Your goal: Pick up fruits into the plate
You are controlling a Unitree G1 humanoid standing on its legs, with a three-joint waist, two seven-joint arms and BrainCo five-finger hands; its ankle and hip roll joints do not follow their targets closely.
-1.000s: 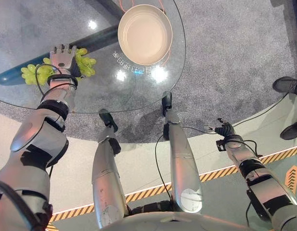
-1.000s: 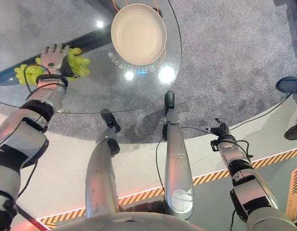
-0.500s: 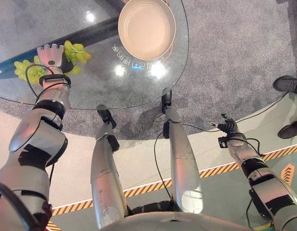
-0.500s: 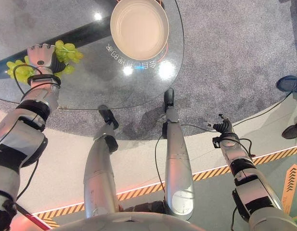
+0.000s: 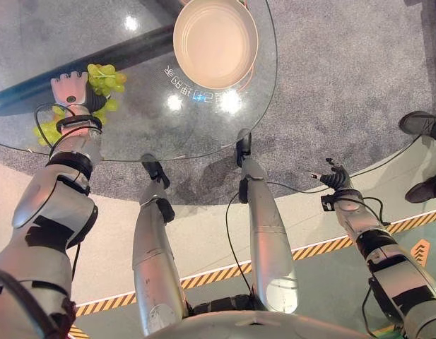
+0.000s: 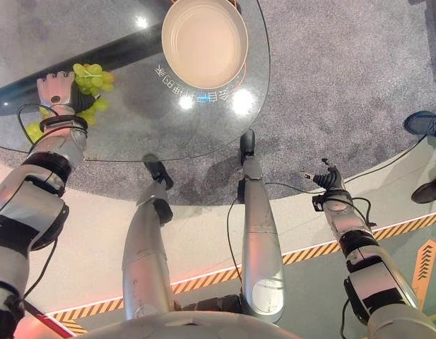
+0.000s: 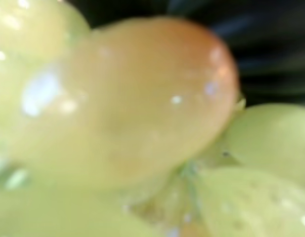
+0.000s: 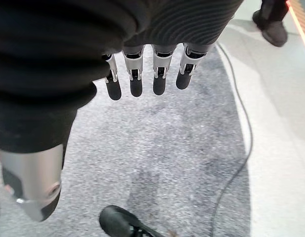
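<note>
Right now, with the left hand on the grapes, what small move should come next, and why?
Probably lift the grapes slightly and carry them toward the plate. The left hand is on the bunch, grapes press close against its wrist camera, and the plate holds no fruit. The right hand hangs off the glass table.

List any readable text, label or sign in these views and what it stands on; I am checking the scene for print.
White characters printed on the glass table, just in front of the beige round plate: upside down and too small to read.
Orange arrow sign on the green floor: a symbol, no words.
Nothing else bears text.
</note>
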